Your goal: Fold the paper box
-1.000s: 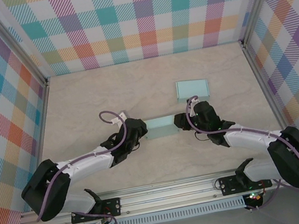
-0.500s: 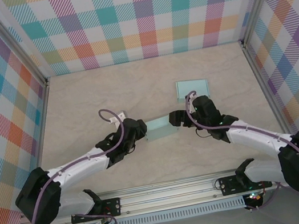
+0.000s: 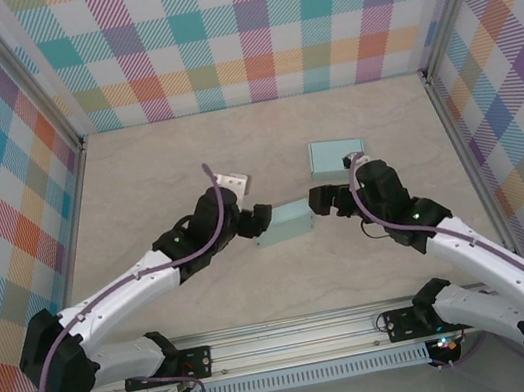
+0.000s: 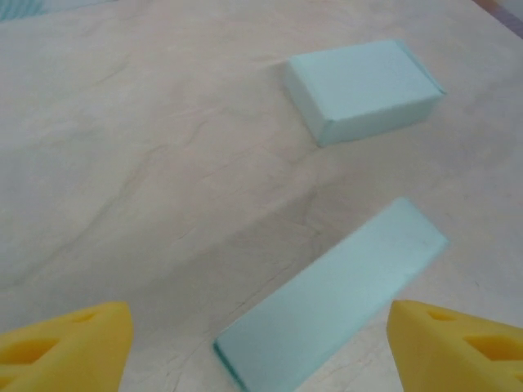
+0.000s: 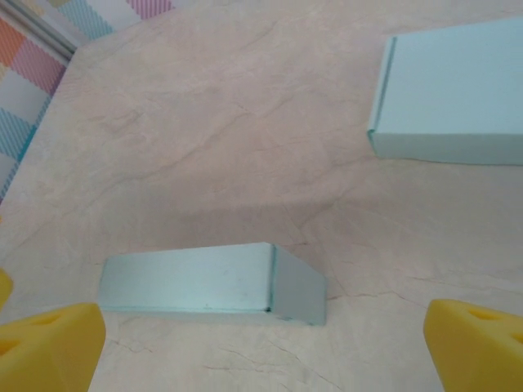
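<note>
Both grippers have opened and drawn back from the ends of the paper box (image 3: 283, 223), which a second ago they were pinching between them.

Folded shut, the pale teal paper box lies free on the table (image 3: 137, 177) near its middle, turned slightly askew, with the left gripper (image 3: 257, 220) just off its left end and the right gripper (image 3: 320, 201) just off its right end, neither touching it. Both sets of jaws stand wide with nothing between them; in each wrist view the yellow fingertips (image 4: 67, 345) (image 5: 479, 343) sit at the lower corners with the box ahead of them. A second box (image 3: 337, 153) of the same colour rests farther back and to the right, apart from the first.
</note>
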`<state>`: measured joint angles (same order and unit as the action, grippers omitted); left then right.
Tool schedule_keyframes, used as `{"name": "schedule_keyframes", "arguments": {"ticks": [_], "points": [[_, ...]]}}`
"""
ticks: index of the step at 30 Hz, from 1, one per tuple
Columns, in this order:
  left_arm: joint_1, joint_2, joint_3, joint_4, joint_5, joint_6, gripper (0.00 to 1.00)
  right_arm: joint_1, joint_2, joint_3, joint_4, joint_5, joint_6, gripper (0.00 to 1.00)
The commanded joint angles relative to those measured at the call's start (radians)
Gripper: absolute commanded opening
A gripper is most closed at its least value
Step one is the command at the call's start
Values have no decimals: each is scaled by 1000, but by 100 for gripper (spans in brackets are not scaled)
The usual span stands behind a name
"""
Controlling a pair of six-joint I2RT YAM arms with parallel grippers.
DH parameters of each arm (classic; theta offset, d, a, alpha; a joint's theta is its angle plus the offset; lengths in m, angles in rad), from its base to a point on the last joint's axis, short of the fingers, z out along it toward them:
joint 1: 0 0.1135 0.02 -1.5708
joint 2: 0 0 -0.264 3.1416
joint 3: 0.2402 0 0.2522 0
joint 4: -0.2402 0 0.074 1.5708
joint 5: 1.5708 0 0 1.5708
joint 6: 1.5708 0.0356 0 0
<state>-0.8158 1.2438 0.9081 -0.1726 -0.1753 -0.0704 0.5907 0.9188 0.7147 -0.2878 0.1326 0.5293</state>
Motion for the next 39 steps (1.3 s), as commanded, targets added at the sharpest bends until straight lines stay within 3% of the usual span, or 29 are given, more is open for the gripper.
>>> {"name": "schedule_keyframes", "arguments": {"ticks": [1, 3, 10, 16, 28, 39], "points": [[3, 49, 58, -77, 229, 343, 81, 6, -50, 32, -111, 82, -15, 100], [2, 89, 101, -97, 293, 437, 83, 6, -77, 32, -132, 95, -13, 100], [1, 276, 279, -271, 289, 604, 84, 6, -127, 25, -177, 115, -2, 100], [2, 418, 413, -388, 276, 602, 76, 6, -131, 14, -189, 140, 9, 100], [0, 551, 521, -503, 200, 592, 83, 6, -108, 14, -177, 140, 3, 100], [-4, 587, 514, -514, 147, 630, 59, 6, -127, 20, -191, 152, -3, 100]]}}
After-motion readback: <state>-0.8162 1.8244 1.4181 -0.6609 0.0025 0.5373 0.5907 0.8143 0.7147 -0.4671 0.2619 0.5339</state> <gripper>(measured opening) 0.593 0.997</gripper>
